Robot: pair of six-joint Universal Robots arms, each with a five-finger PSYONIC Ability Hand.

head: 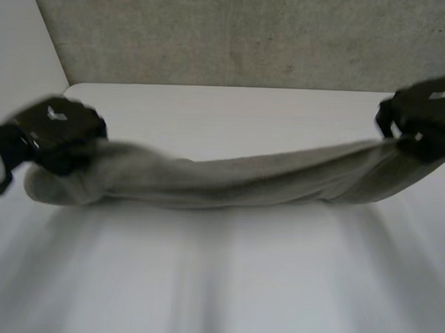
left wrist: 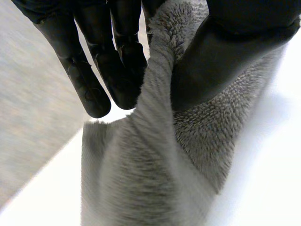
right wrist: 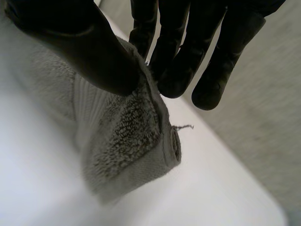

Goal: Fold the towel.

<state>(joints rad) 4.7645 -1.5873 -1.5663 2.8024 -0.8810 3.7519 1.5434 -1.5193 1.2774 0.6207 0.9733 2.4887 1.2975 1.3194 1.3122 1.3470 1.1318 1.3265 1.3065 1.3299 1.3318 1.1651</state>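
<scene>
The towel (head: 244, 183) is showing plain grey-beige pile with a ribbed band. Left hand (head: 59, 131) and right hand (head: 421, 119) are showing black; table (head: 240, 284) white, wall (head: 249, 36) speckled grey.

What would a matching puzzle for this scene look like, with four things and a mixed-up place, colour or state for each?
Things:
1 left hand
2 right hand
3 towel
4 table

Descriptions:
A white
B grey, stretched between both hands
C pinches the towel's end on the robot's right
D pinches the towel's end on the robot's left

Pairs: 1-D, 2-C, 3-B, 4-A.
</scene>
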